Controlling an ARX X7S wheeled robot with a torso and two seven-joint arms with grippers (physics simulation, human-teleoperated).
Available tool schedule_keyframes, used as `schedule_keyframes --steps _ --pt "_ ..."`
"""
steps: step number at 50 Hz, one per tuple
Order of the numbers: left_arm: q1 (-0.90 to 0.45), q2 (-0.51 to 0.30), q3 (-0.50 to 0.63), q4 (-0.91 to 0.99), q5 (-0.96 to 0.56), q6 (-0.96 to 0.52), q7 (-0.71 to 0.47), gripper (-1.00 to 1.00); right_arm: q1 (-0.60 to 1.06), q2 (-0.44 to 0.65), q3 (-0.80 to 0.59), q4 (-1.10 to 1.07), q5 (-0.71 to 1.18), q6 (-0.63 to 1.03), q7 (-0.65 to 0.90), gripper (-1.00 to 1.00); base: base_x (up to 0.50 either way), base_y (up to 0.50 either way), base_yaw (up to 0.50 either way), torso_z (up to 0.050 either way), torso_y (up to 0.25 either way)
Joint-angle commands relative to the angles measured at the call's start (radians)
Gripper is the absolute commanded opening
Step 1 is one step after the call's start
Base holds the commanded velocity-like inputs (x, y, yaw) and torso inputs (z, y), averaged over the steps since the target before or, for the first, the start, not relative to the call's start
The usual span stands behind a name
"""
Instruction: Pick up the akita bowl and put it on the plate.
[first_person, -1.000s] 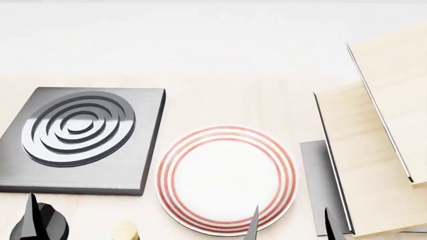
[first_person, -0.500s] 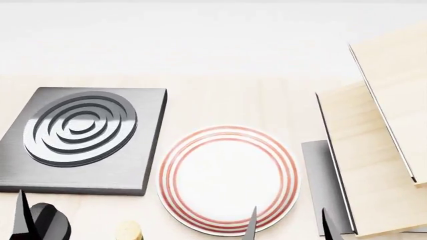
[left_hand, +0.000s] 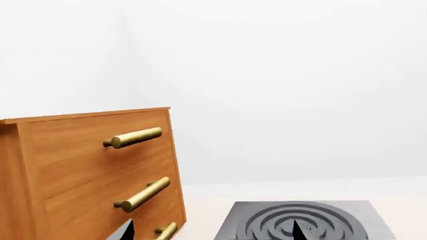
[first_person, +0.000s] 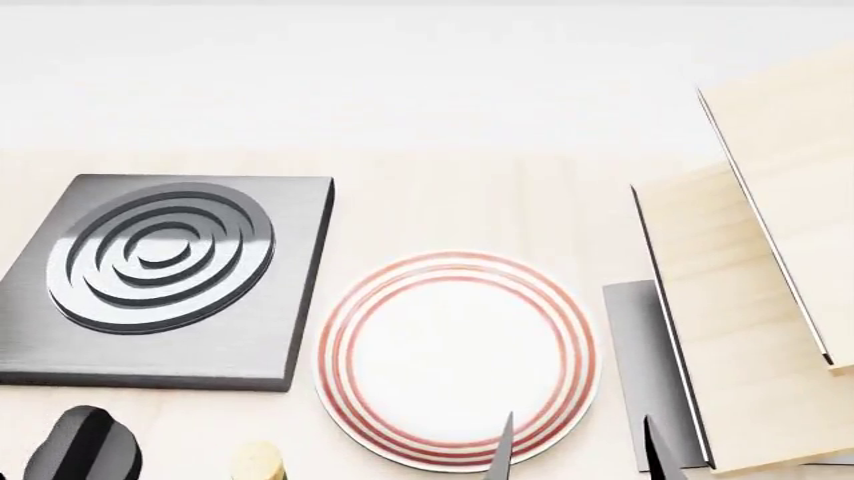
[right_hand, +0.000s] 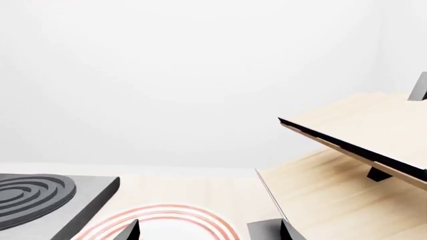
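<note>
Nothing of the task looks done yet. The plate (first_person: 455, 360) lies bare on the pale wooden desk (first_person: 441, 205), and the akita bowl shows in no view, so I cannot say where it sits; finding it, lifting it and setting it down are all, by my judgement, still ahead.

The right pincer (first_person: 581, 448) pokes in at the head view's lower edge, its two dark pointed fingertips (first_person: 505, 445) spread well apart with nothing between them, one tip over the plate's near rim. The left pincer (left_hand: 210, 231) likewise shows two separated tips in its wrist view, holding nothing (in the head view that arm is almost out of sight).

The plate is flat, round, glossy white, with thin concentric red rings near its rim. Beside it, close but apart, sits the stove burner (first_person: 167, 275): a square, matte dark-grey slab with raised concentric rings in brushed metal. To the right stands a light wooden shelf unit (first_person: 761, 300) of thin flat boards with dark edges. The left wrist view shows a warm brown wooden drawer cabinet (left_hand: 93, 170) with cylindrical brass-coloured handles (left_hand: 133, 137).
</note>
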Motion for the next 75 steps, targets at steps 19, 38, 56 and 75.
schedule_keyframes --steps 19,38,56,75 --pt "0.076 -0.054 -0.183 0.074 0.0 -0.09 -0.075 1.0 0.012 0.003 -0.017 0.011 -0.004 0.006 0.011 1.0 0.0 0.0 0.0 0.0 0.0" --pt "0.102 -0.074 -0.249 0.082 -0.07 -0.126 -0.054 1.0 0.014 0.006 -0.027 0.022 -0.005 0.001 0.014 1.0 0.0 0.0 0.0 0.0 0.0" --pt "0.125 -0.111 -0.283 0.109 -0.157 -0.233 -0.018 1.0 0.017 0.008 -0.033 0.036 -0.002 -0.006 0.018 1.0 0.0 0.0 0.0 0.0 0.0" --pt "0.119 -0.125 -0.278 0.084 -0.246 -0.308 0.028 1.0 0.019 0.013 -0.039 0.036 0.0 -0.006 0.024 1.0 0.0 0.0 0.0 0.0 0.0"
